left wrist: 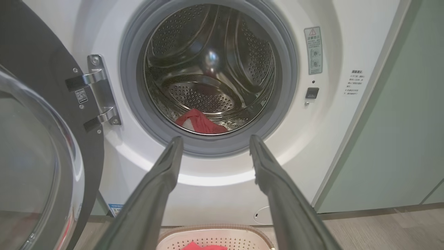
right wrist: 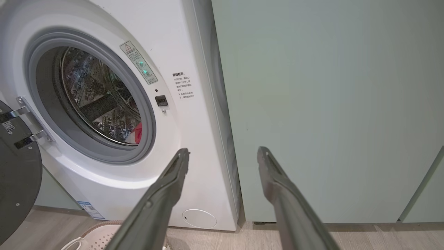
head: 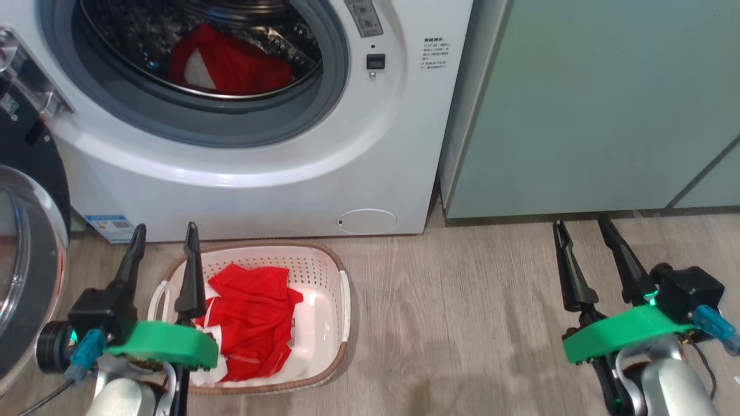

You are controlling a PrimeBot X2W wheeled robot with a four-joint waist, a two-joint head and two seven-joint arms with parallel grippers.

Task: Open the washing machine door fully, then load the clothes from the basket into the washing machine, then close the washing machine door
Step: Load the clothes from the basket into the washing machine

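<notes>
Item one, end effectors. My left gripper (head: 165, 227) stands at the lower left of the head view. Its fingers are spread wide and nothing is between them. One finger crosses the left rim of the basket (head: 332, 268) in that view. In the left wrist view both fingers point toward the lower edge of the drum opening.

My right gripper (head: 581, 221) stands at the lower right. It is likewise spread and empty, over the bare wooden floor (head: 462, 323) in front of the pale green cabinet (head: 578, 104).

Item two, the washing machine (head: 260, 173). It occupies the upper left of the head view. The washing machine door (head: 29, 248) is swung open at the left edge of the frame, hanging on its steel hinge (head: 34, 86). One red garment (head: 231, 63) lies at the bottom of the drum.

Item three, the basket. It sits on the floor just before the machine, lower centre-left. The clothes (head: 251, 323) are red with white trim. They are heaped toward its left side, and the right part of its bottom is bare.
</notes>
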